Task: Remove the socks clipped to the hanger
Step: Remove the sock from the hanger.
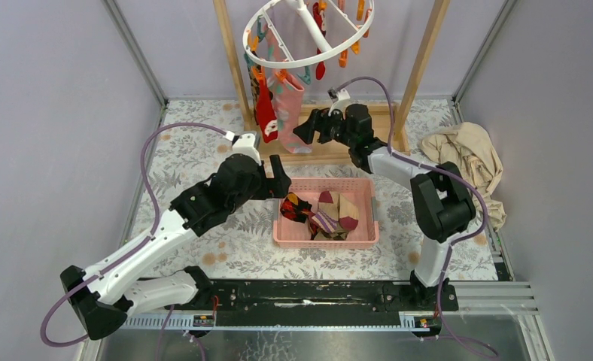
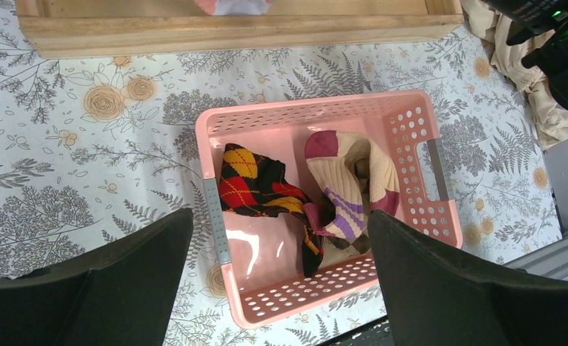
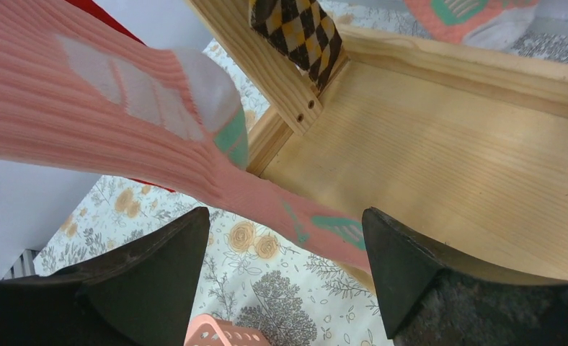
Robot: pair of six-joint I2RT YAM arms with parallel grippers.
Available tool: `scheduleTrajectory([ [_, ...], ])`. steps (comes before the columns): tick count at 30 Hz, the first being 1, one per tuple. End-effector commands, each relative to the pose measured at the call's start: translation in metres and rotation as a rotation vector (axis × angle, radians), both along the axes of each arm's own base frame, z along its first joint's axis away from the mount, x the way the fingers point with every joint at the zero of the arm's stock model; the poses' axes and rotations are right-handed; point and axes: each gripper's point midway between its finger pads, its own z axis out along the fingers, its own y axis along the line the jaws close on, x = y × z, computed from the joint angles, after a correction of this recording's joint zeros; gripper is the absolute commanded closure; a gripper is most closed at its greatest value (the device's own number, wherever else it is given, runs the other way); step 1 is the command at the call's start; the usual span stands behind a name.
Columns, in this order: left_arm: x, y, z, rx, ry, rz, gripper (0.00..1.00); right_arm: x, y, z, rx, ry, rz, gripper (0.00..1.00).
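1. The left gripper [image 2: 280,216] has its jaws wide apart and holds nothing; straight below it is the pink basket [image 2: 295,115], holding a red-and-yellow argyle sock [image 2: 252,184] and a cream sock [image 2: 346,173] with a maroon toe
2. The right gripper [image 3: 285,213] also has its jaws apart; a pink sock [image 3: 122,122] with white and green patches hangs across just ahead, its lower end dipping into the gap, unpinched
3. Above that gripper the hanger [image 1: 331,54] tilts, with a red sock [image 1: 266,113] clipped beyond the pink one
4. Just ahead of its fingers stands the wooden frame [image 3: 447,166], a brown checked sock [image 3: 299,29] dangling by the post
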Motion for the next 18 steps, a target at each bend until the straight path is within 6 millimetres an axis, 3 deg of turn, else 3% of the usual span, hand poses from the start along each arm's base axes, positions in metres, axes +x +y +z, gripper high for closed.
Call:
scheduleTrajectory([
  [1, 0.002, 0.000, -0.004, -0.001, 0.014, 0.007, 0.02, 0.003, 0.019, 0.021, 0.022, -0.093, 0.045, 0.16],
  [5, 0.002, -0.004, -0.002, -0.005, 0.017, -0.006, 0.02, 0.005, 0.024, 0.005, 0.014, -0.068, 0.056, 0.19],
  [9, 0.002, -0.006, 0.002, 0.001, 0.017, -0.022, 0.02, 0.002, 0.034, -0.005, 0.052, -0.021, 0.105, 0.28],
  [13, 0.008, -0.012, -0.002, 0.020, 0.029, -0.032, 0.01, -0.007, 0.043, -0.006, 0.067, 0.006, 0.148, 0.51],
  [18, 0.012, -0.018, -0.003, 0.034, 0.028, -0.049, 0.02, -0.017, 0.046, 0.010, 0.107, 0.017, 0.185, 0.80],
])
